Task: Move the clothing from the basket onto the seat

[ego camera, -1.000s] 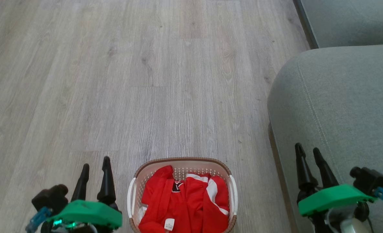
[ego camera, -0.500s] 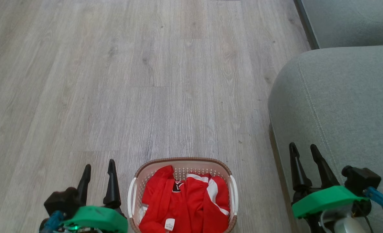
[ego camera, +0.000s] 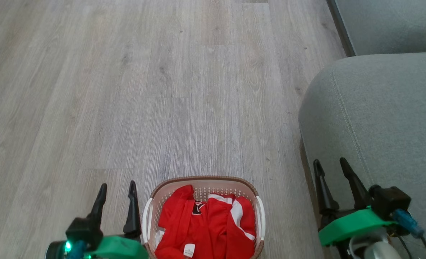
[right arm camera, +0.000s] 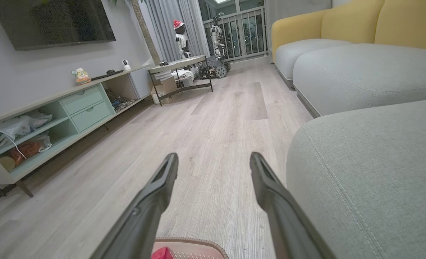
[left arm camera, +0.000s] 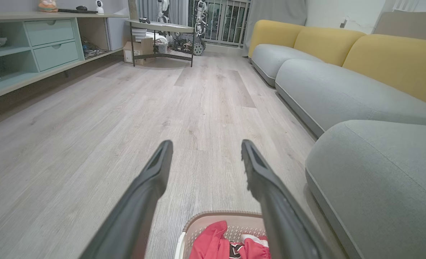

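The pinkish-beige basket [ego camera: 259, 216] with a brown rim stands on the floor at the bottom centre of the head view. Red clothing [ego camera: 205, 230] with white stripes, black lettering and a white tag is piled inside it. The grey-green seat [ego camera: 378, 118] rises just right of the basket. My left gripper [ego camera: 117, 187] is open, just left of the basket's rim. My right gripper [ego camera: 330, 163] is open over the seat's left edge. The left wrist view looks between its fingers [left arm camera: 155, 172] across the floor, with the basket [left arm camera: 213, 217] and clothing [left arm camera: 213, 242] at its bottom edge. The right wrist view catches the basket's rim [right arm camera: 191, 241] and the seat [right arm camera: 371, 158].
Pale wood floor [ego camera: 162, 90] stretches ahead of the basket. More grey sofa cushions with yellow backs [left arm camera: 342, 46] run along the right. A low cabinet with drawers [left arm camera: 51, 43] lines the left wall, and a small table [left arm camera: 162, 28] stands far ahead.
Both grippers have shifted inward toward the basket, the left one rightward and lower, the right one leftward. The basket and clothing have not moved.
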Tool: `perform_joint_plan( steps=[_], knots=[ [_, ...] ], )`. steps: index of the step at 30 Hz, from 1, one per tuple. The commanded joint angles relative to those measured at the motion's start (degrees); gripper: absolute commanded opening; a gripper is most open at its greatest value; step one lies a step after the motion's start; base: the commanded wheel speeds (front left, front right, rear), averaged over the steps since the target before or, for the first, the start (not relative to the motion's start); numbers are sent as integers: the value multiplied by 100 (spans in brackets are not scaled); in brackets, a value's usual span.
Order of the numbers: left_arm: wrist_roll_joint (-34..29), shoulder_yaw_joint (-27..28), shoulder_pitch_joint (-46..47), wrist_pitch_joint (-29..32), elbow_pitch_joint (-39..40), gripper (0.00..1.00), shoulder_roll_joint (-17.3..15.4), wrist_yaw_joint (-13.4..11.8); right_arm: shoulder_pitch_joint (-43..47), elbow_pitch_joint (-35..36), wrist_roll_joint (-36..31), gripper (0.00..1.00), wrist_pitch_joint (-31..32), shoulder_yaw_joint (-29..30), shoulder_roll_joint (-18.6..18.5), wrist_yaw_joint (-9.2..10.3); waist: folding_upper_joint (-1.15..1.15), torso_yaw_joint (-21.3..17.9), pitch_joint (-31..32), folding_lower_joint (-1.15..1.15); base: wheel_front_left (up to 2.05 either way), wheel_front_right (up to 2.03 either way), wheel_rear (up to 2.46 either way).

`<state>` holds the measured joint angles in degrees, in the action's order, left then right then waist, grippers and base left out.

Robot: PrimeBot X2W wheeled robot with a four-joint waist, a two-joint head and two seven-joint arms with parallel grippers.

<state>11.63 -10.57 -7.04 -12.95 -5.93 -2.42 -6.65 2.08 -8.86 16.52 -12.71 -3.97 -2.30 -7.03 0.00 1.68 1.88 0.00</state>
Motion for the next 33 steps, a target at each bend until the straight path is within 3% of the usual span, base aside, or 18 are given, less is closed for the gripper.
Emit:
perform_joint_plan(
  steps=[1, 8, 33],
  knots=[
    [-207, 113, 122, -99, 200, 100, -41, -65, -72, 220, -216, 100, -122, -163, -56, -44, 0, 2, 8, 0, 0, 0, 0],
    [-586, 42, 66, -205, 216, 100, -45, -112, -29, 119, -632, 100, -229, -192, -57, -46, 0, 15, 42, 0, 0, 0, 0],
    [-358, 38, 55, -205, 86, 100, -45, -55, -30, -36, -642, 100, -229, -135, -57, -46, 0, 11, 36, 0, 0, 0, 0]
  ],
)
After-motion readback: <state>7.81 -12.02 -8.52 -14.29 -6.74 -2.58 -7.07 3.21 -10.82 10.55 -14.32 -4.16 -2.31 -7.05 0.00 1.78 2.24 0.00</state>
